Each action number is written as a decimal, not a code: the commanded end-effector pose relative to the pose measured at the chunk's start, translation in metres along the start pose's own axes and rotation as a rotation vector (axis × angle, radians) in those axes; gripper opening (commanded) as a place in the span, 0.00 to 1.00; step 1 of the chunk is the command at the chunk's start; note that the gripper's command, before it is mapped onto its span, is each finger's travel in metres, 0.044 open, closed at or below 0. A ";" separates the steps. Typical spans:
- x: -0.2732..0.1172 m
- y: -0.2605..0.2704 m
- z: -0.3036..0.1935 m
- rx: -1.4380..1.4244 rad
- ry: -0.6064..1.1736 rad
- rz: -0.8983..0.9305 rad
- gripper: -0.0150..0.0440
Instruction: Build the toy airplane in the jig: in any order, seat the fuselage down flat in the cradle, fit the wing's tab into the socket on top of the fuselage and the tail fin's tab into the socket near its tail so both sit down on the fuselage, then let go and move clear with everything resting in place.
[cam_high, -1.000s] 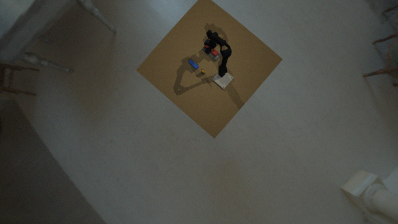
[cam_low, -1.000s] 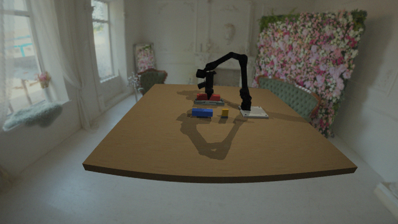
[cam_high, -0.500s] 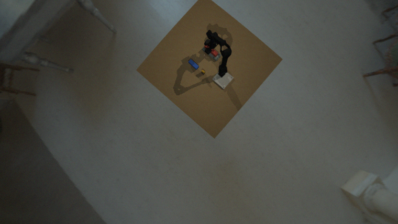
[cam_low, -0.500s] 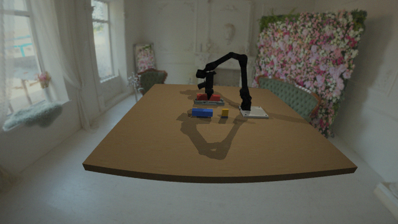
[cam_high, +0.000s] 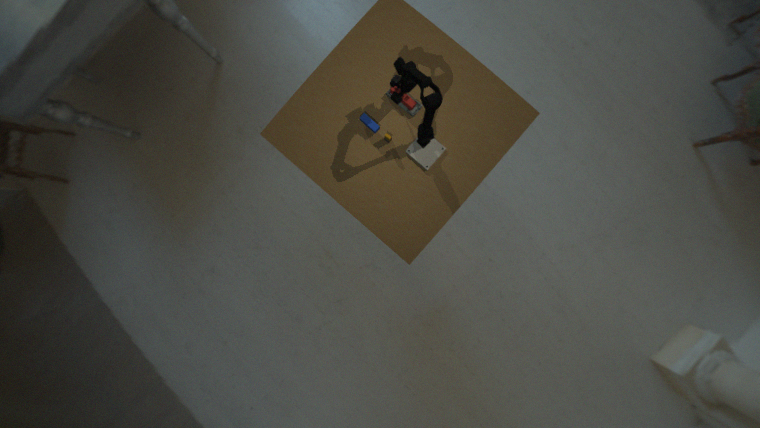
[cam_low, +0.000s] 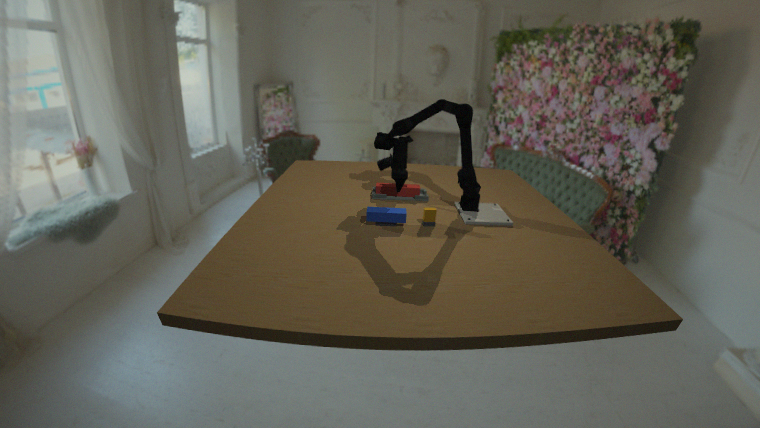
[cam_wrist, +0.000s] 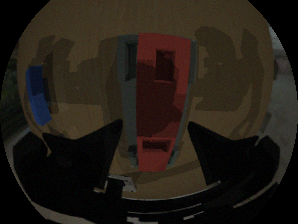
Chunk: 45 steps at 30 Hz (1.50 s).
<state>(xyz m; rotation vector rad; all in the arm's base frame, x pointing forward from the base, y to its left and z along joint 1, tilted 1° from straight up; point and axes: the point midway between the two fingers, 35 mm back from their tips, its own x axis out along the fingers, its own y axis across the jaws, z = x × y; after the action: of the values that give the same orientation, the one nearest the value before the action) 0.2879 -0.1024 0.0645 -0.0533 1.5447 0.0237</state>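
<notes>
The red fuselage (cam_high: 408, 101) (cam_low: 412, 189) (cam_wrist: 150, 50) lies lengthwise in the grey jig (cam_low: 405, 198) (cam_wrist: 128, 105), its two sockets facing up and empty. In the wrist view more of the jig shows on its left than on its right; I cannot tell whether it sits fully down. My gripper (cam_low: 399, 190) (cam_wrist: 156, 124) is open, its fingers low on either side of the fuselage with gaps between. The blue wing (cam_high: 369, 122) (cam_low: 386, 215) (cam_wrist: 36, 92) lies on the table beside the jig. The small yellow tail fin (cam_high: 387, 137) (cam_low: 429, 215) stands between the wing and the arm's base.
The arm's white base plate (cam_high: 426, 155) (cam_low: 489, 215) is on the tail fin's side of the table, and the black arm arches from it over to the jig. The wooden table (cam_high: 404, 223) (cam_low: 319, 287) carries everything.
</notes>
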 end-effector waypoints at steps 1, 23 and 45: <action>0.000 0.000 0.000 0.000 -0.001 0.000 1.00; -0.100 -0.001 0.005 -0.003 -0.001 -0.003 1.00; -0.087 0.264 0.043 -0.003 -0.003 0.018 1.00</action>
<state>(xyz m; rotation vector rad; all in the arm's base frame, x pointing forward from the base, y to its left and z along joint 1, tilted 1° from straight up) 0.3230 0.1257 0.1508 -0.0474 1.5438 0.0627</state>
